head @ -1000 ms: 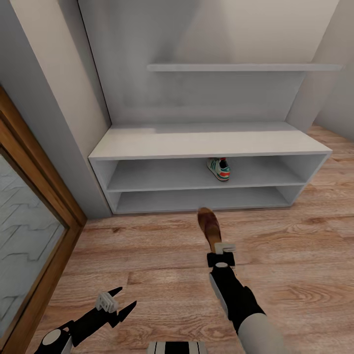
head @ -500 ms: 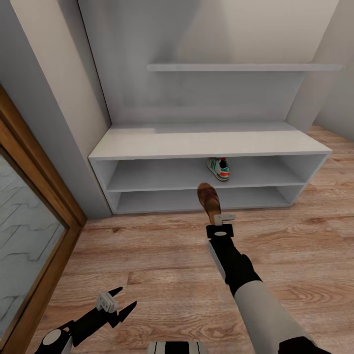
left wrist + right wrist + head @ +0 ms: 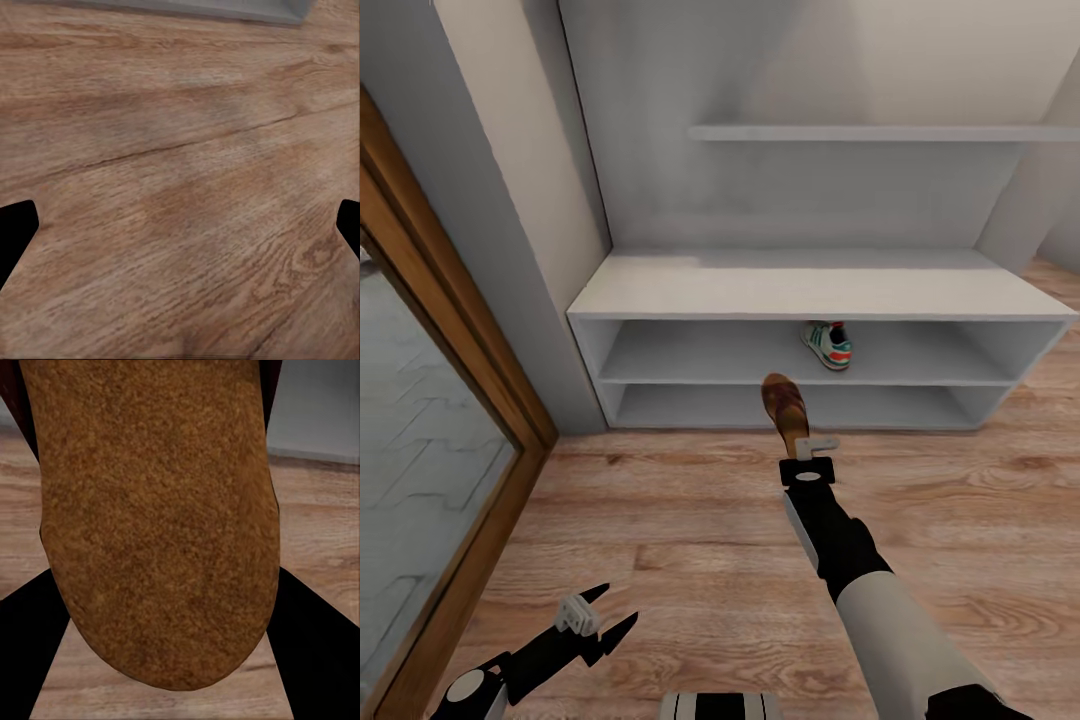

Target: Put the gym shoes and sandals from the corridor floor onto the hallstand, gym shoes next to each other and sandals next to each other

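Carrying a sandal to the hallstand

Right gripper (image 3: pixel 807 447) is clamped on a sandal (image 3: pixel 784 405), held in front of the hallstand (image 3: pixel 810 290); one gym shoe (image 3: pixel 829 343) sits on its upper shelf. Left gripper (image 3: pixel 595 612) hangs apart, empty. Next: slide the sandal into a slot.

The right arm reaches forward up the middle of the head view, its right gripper (image 3: pixel 807 452) clamped on a brown sandal (image 3: pixel 784 407) by the heel end. At lower left, the left gripper (image 3: pixel 596 622) hangs low, fingers spread wide and empty.
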You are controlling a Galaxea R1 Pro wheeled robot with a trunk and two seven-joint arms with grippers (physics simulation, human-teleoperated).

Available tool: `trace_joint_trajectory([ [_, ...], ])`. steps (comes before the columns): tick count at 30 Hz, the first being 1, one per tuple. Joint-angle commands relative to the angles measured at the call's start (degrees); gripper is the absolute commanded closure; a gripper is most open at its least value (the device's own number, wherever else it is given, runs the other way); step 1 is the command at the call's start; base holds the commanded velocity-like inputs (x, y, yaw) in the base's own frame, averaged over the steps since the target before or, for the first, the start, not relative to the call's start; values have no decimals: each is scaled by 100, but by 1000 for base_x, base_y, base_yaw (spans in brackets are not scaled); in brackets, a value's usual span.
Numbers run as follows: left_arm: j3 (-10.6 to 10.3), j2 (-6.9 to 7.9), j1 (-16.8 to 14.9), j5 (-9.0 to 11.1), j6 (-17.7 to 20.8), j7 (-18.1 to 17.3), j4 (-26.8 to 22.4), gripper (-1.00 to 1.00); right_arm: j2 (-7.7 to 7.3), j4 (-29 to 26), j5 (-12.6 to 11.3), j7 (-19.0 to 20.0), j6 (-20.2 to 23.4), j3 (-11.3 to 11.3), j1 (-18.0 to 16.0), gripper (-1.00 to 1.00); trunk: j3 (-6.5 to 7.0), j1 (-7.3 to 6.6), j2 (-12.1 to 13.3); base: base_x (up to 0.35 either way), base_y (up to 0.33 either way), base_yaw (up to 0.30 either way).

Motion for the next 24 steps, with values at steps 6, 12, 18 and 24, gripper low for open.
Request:
trace_joint_trajectory([
  [6,10,-9,-4,4,-29,-27,5,-100,0,-11,63,-2,52,8,-2,100,-37,-1,-2,0,0,227],
  [12,5,-10,-4,4,-32,-27,5,-100,0,-6,69,-5,52,5,-2,100,-66,-1,-2,0,0,181],
  [18,3,-17,-4,-3,-32,-27,5,-100,0,157,71,-9,52,0,-2,100,-72,-1,-2,0,0,36],
  [24,-11,-27,-4,-4,-40,-27,5,-100,0,422,60,-22,60,-173,-2,100,-73,-1,-2,0,0,3],
])
